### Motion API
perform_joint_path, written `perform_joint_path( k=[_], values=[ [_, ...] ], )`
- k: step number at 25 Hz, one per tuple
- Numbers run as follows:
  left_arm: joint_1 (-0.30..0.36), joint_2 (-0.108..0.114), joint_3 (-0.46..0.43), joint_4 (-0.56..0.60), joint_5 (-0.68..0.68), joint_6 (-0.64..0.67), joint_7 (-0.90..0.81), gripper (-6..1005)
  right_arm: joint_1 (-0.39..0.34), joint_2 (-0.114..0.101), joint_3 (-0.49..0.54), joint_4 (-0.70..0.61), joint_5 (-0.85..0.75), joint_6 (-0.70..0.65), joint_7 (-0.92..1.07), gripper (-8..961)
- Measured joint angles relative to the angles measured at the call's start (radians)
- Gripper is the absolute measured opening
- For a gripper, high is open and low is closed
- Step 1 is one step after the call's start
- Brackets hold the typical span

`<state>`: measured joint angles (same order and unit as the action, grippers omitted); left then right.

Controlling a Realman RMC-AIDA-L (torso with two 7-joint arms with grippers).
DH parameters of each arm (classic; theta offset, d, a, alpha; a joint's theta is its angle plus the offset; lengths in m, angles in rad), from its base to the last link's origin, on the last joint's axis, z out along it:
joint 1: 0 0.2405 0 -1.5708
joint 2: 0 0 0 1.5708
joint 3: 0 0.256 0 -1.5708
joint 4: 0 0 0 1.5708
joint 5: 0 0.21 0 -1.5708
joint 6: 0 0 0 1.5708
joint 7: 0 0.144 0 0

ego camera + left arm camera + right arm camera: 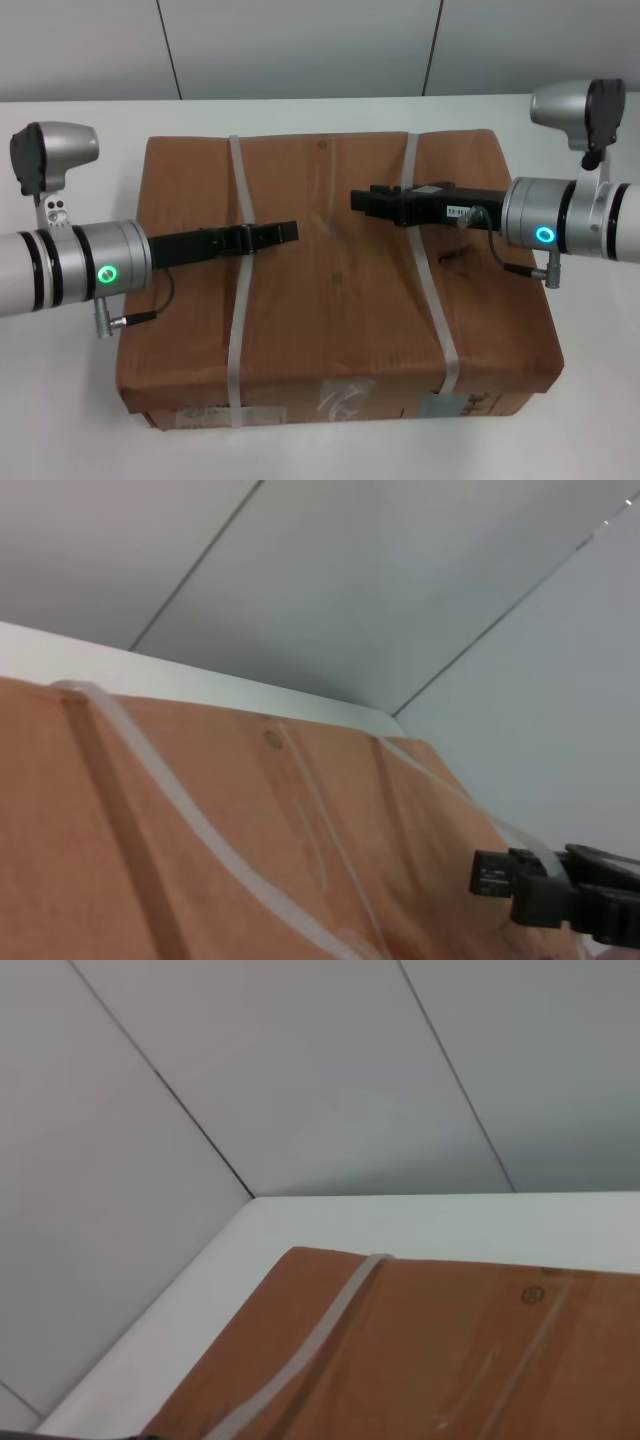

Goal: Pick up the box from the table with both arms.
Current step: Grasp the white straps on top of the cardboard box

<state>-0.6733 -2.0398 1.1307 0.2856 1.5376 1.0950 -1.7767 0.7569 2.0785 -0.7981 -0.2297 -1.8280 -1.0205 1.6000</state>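
Two tools hang over the box's top, pointing at each other. The box (340, 290) lies mid-counter (600, 400), long axis running 9 to 3 o'clock. The left tool (283, 232) reaches in from 9 o'clock, past the left strap (240, 290); the right tool (363, 201) comes from 3 o'clock, across the right strap (425, 270). Both look narrow, holding nothing. To lift, I judge each must get outside the box's short ends, since the sides lie outward of both tips; neither arm is clearly nearer.
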Motion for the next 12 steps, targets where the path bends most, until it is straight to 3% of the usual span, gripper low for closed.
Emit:
perform_joint_path(
  k=[8,12],
  values=[
    [-0.002,-0.002,0.002,-0.001,-0.001,0.000,0.040,185,-0.012,0.000,0.002,0.029,0.064,0.026,-0.066,296],
    [0.001,-0.002,-0.003,-0.001,-0.001,0.000,0.044,160,-0.024,0.000,0.002,0.029,0.097,0.018,-0.054,107]
  ],
)
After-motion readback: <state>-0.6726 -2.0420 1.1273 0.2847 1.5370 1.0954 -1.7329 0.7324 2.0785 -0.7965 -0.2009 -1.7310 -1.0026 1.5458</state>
